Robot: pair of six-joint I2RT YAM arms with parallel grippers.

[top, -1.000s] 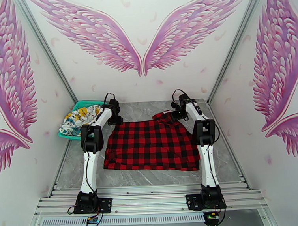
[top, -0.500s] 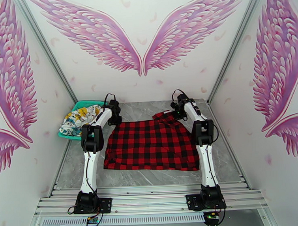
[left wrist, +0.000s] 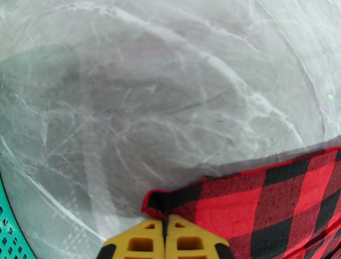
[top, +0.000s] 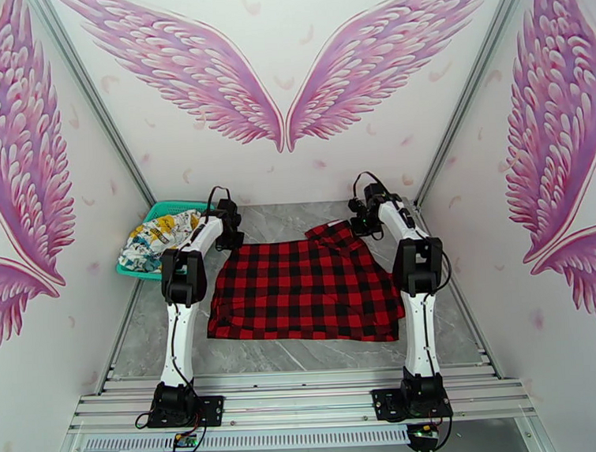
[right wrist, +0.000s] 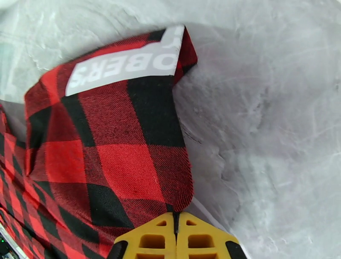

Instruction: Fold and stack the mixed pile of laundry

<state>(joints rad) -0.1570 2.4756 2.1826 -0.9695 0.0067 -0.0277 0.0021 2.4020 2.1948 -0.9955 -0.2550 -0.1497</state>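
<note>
Reaching forward, both arms bend down over the far edge of the plaid garment (top: 301,290), spread flat on the table (top: 304,357); left gripper (left wrist: 165,220) pinched onto its far-left corner, right gripper (right wrist: 175,218) clenched on the far-right lettered flap; garments: 2, the white cartoon-print garment (top: 158,237) lying in 1 teal basket (top: 171,205), left of the plaid

A teal mesh basket (top: 171,205) sits at the far left of the grey marble table (top: 303,353), beneath pink wing murals (top: 212,76).
</note>
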